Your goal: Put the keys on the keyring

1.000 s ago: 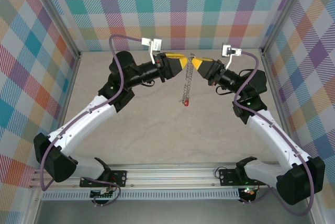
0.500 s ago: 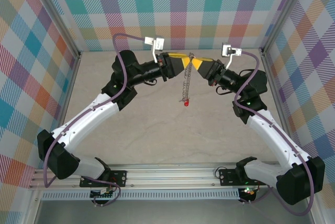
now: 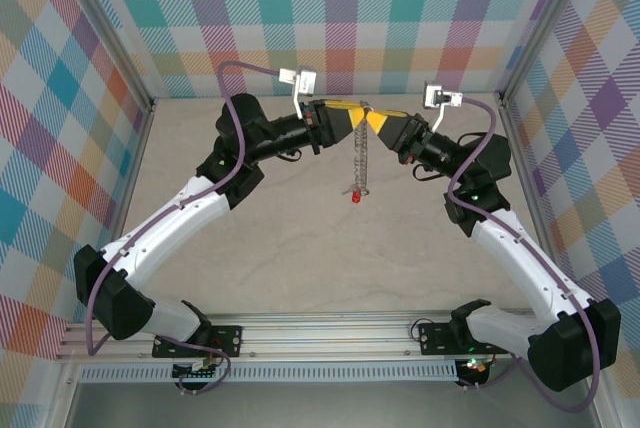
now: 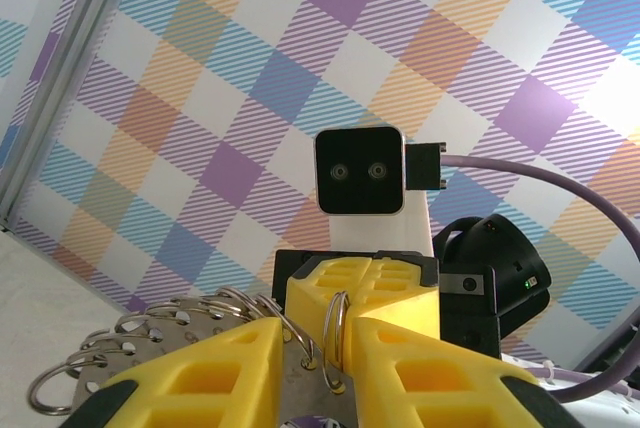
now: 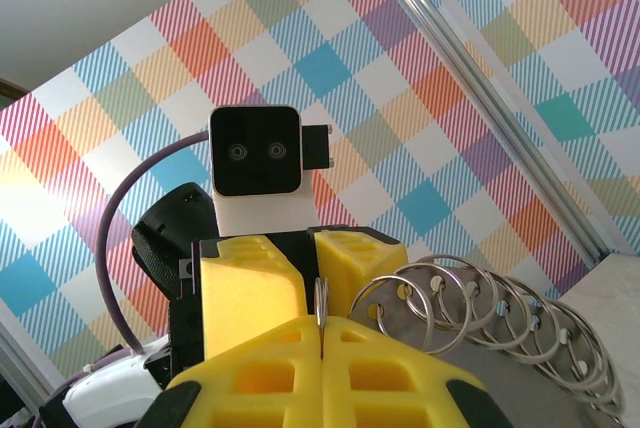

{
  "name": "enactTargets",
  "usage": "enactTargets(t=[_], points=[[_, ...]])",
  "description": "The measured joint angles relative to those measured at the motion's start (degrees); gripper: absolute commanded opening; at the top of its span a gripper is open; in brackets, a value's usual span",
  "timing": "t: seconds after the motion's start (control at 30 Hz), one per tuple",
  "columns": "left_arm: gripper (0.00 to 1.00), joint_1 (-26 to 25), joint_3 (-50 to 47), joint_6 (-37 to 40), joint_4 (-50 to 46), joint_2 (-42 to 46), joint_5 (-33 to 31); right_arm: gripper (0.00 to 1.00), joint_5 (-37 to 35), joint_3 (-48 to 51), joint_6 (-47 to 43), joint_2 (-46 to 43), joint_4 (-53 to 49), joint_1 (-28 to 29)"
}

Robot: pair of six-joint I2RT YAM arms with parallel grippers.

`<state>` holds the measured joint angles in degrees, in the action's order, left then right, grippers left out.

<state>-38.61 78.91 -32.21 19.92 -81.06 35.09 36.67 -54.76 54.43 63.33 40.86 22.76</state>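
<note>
The left tool [image 3: 356, 118] has closed in on the right tool [image 3: 373, 120]. Both narrowly pinch the keyring [image 3: 362, 156] at its top. It hangs above the desk [image 3: 300, 248], red-tagged key [image 3: 354, 195] lowest.

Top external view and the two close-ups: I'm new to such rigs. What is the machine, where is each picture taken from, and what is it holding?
Two white-and-black robot arms stand at a beige table. The wide picture looks down from above and behind them. Each close-up comes from a camera on one wrist, facing the other arm. The yellow right claw is shut on the keyring, a silvery string of metal rings hanging down with a small red-tagged key at its bottom. The yellow left claw straddles it; whether it grips is unclear.
</note>
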Motion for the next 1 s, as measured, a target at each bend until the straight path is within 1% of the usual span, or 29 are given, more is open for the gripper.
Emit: enactTargets(t=[0.17, 0.37, 0.47, 0.63, 0.73, 0.77, 0.8, 0.9, 1.0], points=[[0.18, -0.33, 0.09, 0.0, 0.02, -0.09, 0.07, 0.0, 0.02, 0.0, 0.22, 0.02, 0.13, 0.0], [0.18, -0.63, 0.74, 0.02, 0.17, -0.7, 0.42, 0.0, 0.02, 0.0, 0.24, 0.5, 0.24, -0.02], [0.12, -0.74, 0.81, 0.02, 0.17, -0.9, 0.39, 0.0, 0.04, 0.0, 0.24, 0.61, 0.28, 0.0], [0.0, -0.72, 0.85, 0.09, 0.15, -0.98, 0.24, 0.0, 0.02, 0.0, 0.24, 0.59, 0.46, -0.02], [0.0, -0.72, 0.85, 0.26, 0.17, -0.98, 0.2, 0.0, 0.0, 0.0, 0.24, 0.59, 0.46, -0.04], [0.0, -0.72, 0.85, 0.26, 0.17, -0.98, 0.22, 0.02, -0.02, 0.0, 0.24, 0.59, 0.44, -0.04], [0.0, -0.72, 0.85, 0.28, 0.15, -0.98, 0.22, 0.12, 0.0, -0.02, 0.24, 0.59, 0.31, -0.04], [0.0, -0.72, 0.85, 0.74, -0.35, -0.96, -0.04, 0.25, 0.31, -0.44, -0.66, 0.46, -1.16, -0.5], [0.0, -0.74, 0.98, 2.4, -2.14, -0.98, 0.42, 0.31, 0.9, -1.11, -2.49, -0.96, -5.29, -2.27]])
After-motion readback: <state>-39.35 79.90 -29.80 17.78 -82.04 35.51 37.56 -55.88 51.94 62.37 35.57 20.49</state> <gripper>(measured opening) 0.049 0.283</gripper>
